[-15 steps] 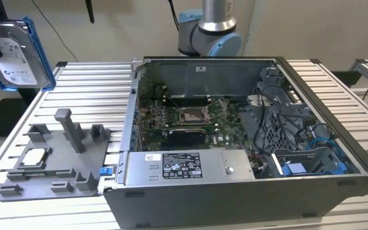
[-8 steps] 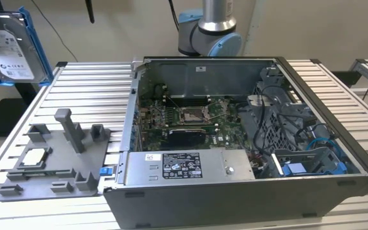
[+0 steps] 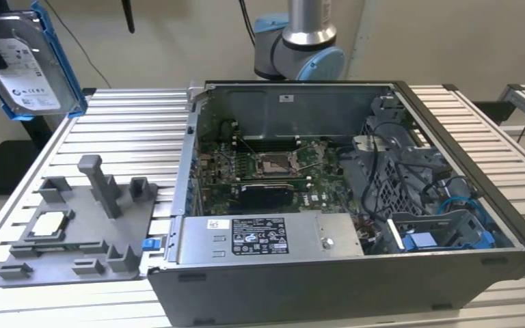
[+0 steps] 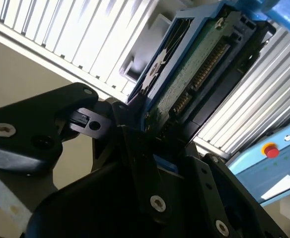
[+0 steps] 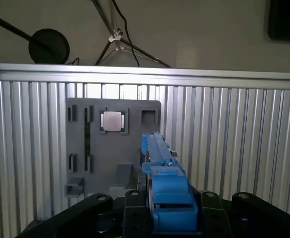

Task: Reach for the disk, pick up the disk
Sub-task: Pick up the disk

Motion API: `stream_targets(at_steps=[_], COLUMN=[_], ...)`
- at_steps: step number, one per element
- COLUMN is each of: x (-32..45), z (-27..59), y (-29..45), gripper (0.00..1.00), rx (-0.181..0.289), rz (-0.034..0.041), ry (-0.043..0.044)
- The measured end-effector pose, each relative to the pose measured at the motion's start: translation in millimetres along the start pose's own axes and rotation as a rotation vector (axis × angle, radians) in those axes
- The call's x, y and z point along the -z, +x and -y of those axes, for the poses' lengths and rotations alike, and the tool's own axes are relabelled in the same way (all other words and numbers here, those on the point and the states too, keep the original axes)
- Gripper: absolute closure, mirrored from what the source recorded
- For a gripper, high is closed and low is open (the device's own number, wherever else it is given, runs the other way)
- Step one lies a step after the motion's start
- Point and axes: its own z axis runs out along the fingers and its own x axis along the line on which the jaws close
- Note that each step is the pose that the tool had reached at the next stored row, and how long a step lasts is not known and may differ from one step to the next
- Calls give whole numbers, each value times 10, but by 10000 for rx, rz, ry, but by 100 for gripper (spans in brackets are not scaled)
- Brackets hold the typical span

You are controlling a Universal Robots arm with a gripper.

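Now: disk in grip, clear of table

Gripper closed narrow on the disk. Black fingers pinch it from 2 sides in both wrist views. Disk hangs in air at exterior view's upper left corner, label side to camera, slightly tilted, blue frame round its edges. Not touching slatted table; well apart from open PC case.

Hidden/cut off:
- Exterior view crops most of gripper; just a dark bit shows at disk's left edge.
- Arm stands behind case; its run to gripper is out of frame.
- 2nd wrist view: disk's underside, green circuit board + connector row. Label side turned away.
- 1st wrist view: disk edge-on, blue frame showing, near end buried betw fingers.

Beyond disk in 1st wrist view: grey fixture plate w/ small silvery chip in a square pocket. Same plate lies on table at exterior view's left, beside case.

Inside case: motherboard, and a grey PSU box w/ label at near wall. Cable tangle at exterior view's right is hard to sort out.
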Motion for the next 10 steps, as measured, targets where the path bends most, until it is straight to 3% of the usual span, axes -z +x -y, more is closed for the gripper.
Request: stream_targets(at_steps=[1, 2, 10], x=[3, 13, 252], z=[0, 1, 14], y=[0, 0, -7], gripper=[100, 100, 100], rx=[23, 42, 80], rz=[0, 0, 2], ry=[86, 111, 114])
